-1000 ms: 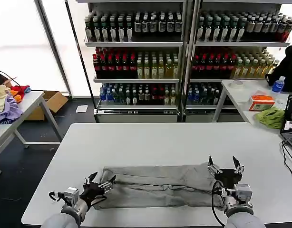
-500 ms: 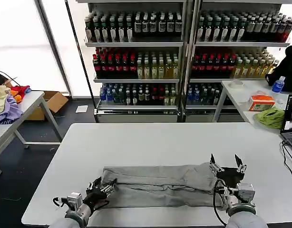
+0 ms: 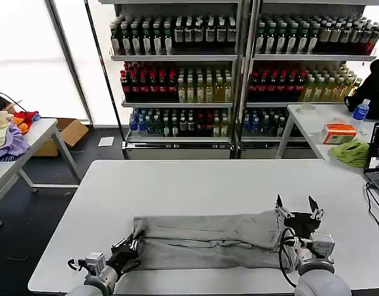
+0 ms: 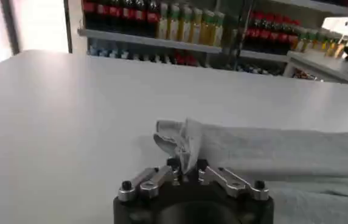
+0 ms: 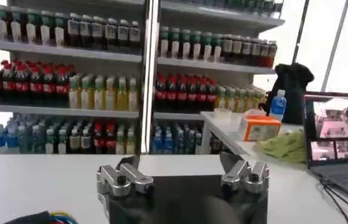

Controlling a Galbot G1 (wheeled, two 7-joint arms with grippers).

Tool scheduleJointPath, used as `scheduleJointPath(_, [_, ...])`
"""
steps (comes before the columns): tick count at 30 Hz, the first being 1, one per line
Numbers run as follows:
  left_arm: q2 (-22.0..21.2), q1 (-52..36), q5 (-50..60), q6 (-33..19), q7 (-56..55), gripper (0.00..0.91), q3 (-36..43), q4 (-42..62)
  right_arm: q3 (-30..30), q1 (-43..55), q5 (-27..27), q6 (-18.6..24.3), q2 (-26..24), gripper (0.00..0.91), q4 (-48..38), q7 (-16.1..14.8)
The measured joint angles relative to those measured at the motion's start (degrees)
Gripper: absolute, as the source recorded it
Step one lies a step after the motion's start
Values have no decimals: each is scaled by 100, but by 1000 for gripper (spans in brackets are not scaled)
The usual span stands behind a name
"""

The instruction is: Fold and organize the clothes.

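The folded T-shirt (image 3: pixel 208 240) lay along the surface's (image 3: pixel 214 182) near edge. The left pincer (image 4: pixel 186 167) pinched its left end; the right pincer (image 3: pixel 295 213) was spread at its right end.

One grey T-shirt (image 3: pixel 208 239) lies on the white table (image 3: pixel 226 179), with two grippers at it: left (image 3: pixel 129 246) and right (image 3: pixel 295 209). Behind the table stand two bottle shelves (image 3: pixel 239 74).
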Motion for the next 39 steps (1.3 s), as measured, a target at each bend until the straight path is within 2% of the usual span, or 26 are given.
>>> scheduleJointPath(7, [115, -69, -125, -30, -17, 0, -261, 61, -43, 175, 64, -50, -22, 907, -38, 45])
scheduleJointPath(11, [350, -119, -294, -30, -32, 0, -568, 112, -42, 266, 96, -87, -17, 907, -22, 79])
scheduleJointPath(17, [1067, -128, -717, -41, 30, 0, -1343, 313, -56, 394, 141, -152, -10, 907, 18, 111])
scheduleJointPath(24, [2212, -209, -1052, -102, 69, 0, -2301, 919, -112, 496, 144, -194, 54, 907, 92, 149])
scheduleJointPath(28, [2596, -175, -1102, -100, 67, 0, -2624, 1057, -105, 499, 144, -197, 64, 907, 119, 155])
scheduleJointPath(33, [2703, -82, -945, -142, 28, 0, -2717, 830, -53, 462, 140, -173, 64, 907, 138, 172])
scheduleJointPath(39, [2449, 4, -551, -55, -122, 0, -2298, 191, 63, 341, 141, -122, 99, 907, 198, 203])
